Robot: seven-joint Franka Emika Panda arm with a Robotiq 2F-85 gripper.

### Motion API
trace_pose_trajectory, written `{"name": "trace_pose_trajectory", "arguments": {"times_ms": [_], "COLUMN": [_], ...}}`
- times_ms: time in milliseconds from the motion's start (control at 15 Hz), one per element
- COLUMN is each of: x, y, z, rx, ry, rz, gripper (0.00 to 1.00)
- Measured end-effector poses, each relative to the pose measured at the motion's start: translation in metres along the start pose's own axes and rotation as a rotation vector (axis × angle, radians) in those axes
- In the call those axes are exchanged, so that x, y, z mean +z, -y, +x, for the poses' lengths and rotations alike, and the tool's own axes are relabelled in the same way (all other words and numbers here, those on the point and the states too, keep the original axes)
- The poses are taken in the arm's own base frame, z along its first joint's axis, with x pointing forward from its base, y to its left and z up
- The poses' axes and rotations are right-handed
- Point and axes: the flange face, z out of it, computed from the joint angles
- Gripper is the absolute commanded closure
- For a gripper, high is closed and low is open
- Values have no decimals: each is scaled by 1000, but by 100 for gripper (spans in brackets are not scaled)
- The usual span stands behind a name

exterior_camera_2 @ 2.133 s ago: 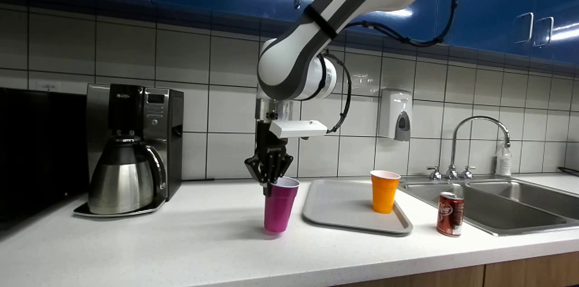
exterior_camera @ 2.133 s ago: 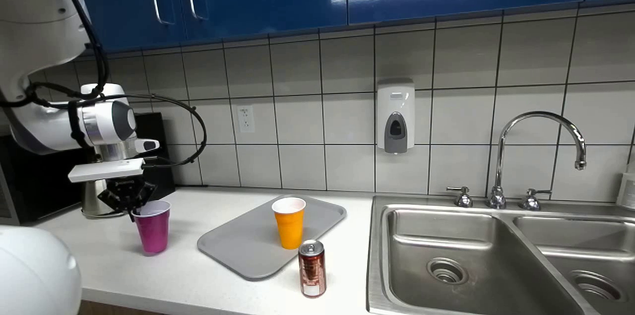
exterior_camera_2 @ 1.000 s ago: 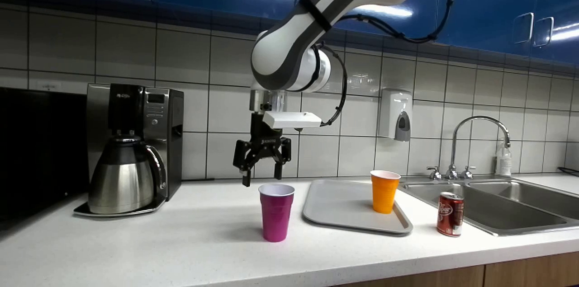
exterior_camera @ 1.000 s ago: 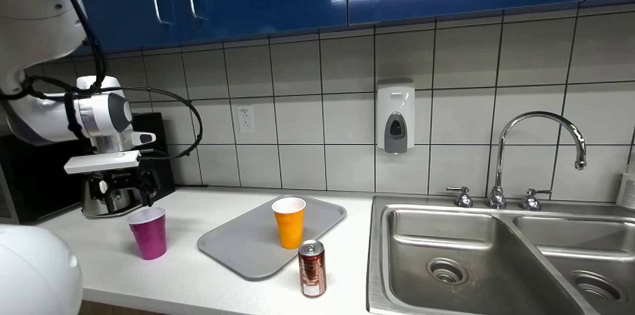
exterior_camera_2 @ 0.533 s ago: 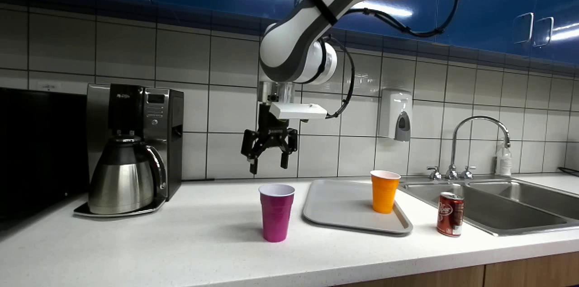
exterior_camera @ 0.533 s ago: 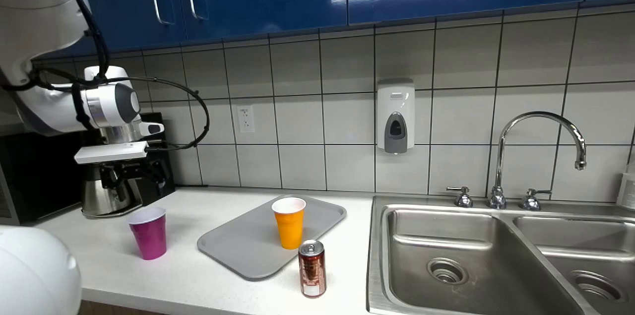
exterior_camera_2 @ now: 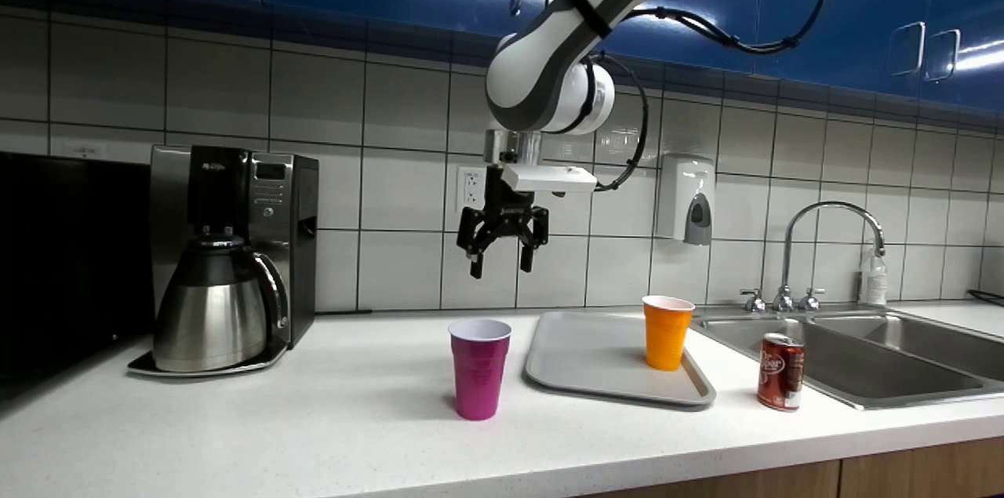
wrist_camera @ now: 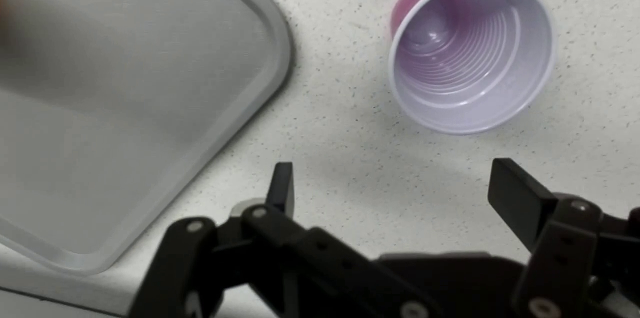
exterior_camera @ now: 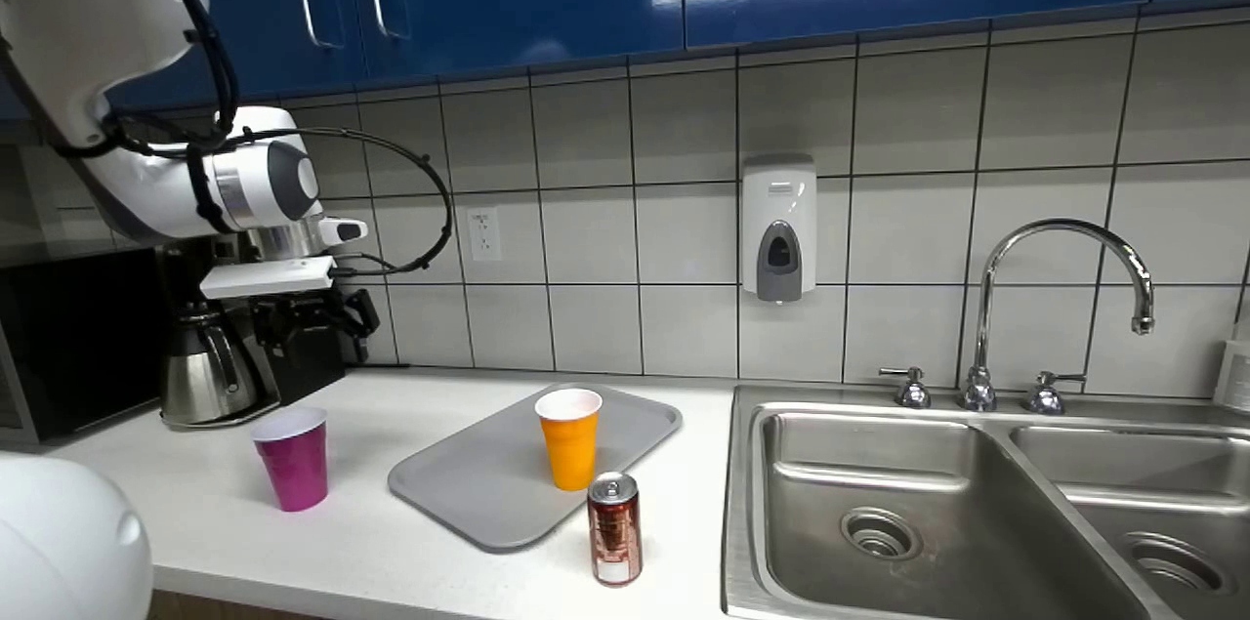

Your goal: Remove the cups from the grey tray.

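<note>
The magenta-purple cup (exterior_camera_2: 478, 376) stands upright on the counter, beside the grey tray (exterior_camera_2: 580, 361) and off it. Seen from above in the wrist view, this purple cup (wrist_camera: 475, 57) lies beyond my fingertips, touching neither. The orange cup (exterior_camera: 569, 449) is upright on the tray in both exterior views. Only a blurred orange-brown patch shows at the left edge of the wrist view. My gripper (exterior_camera_2: 501, 267) hangs in the air above and behind the purple cup, near the tray's left end. Its fingers (wrist_camera: 520, 198) are wide apart, and bare counter shows between them.
A reddish-brown can (exterior_camera: 615, 532) stands on the counter close to the tray's near edge. Farther right is the steel sink (exterior_camera: 879, 591) with a tall faucet (exterior_camera: 1064, 227). A coffee maker with a steel carafe (exterior_camera_2: 212, 318) occupies the back left.
My gripper, at the purple cup's rim two seconds ago, opened and let it go. It rose and then shifted right toward the tray. The cup has stayed put on the counter since.
</note>
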Motion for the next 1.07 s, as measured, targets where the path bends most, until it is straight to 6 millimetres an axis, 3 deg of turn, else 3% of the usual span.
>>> {"name": "trace_pose_trajectory", "arguments": {"times_ms": [667, 1067], "x": [-20, -20], "y": [-77, -120], "z": [-19, -38], "rx": [110, 180], "ry": [-15, -1], "rz": [-55, -78], "gripper": [0, 0]}}
